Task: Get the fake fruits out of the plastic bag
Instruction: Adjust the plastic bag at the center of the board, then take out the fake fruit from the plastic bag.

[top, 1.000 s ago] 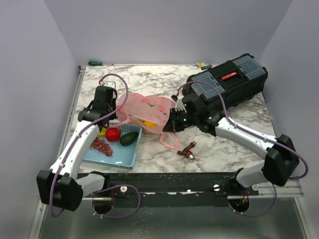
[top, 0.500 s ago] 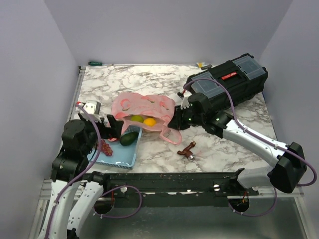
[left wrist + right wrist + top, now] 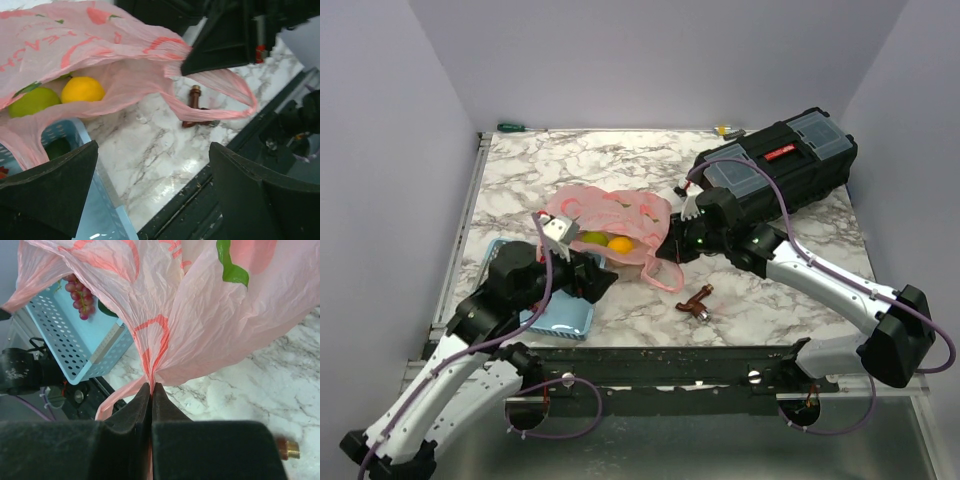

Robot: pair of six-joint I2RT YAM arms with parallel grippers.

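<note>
The pink plastic bag (image 3: pixel 612 212) lies mid-table with its mouth toward the near left. Two fake fruits show inside it, a green one (image 3: pixel 32 101) and an orange-yellow one (image 3: pixel 82 89); in the top view the green one (image 3: pixel 592 238) sits left of the orange one (image 3: pixel 620 243). My right gripper (image 3: pixel 151 385) is shut on the bunched bag film beside a handle loop, at the bag's right side (image 3: pixel 672 244). My left gripper (image 3: pixel 154 150) is open and empty, hovering over the basket's right edge (image 3: pixel 592 277), just short of the bag mouth.
A light blue slotted basket (image 3: pixel 67 131) under my left arm holds purple grapes (image 3: pixel 77 290) and a dark avocado (image 3: pixel 57 148). A brown fitting (image 3: pixel 698 303) lies near the front edge. A black toolbox (image 3: pixel 775 170) stands at the back right, and a green screwdriver (image 3: pixel 515 127) at the back left.
My left gripper opened over the basket, pulled back left, then swung right toward the bag mouth. The right gripper kept its hold and barely moved.
</note>
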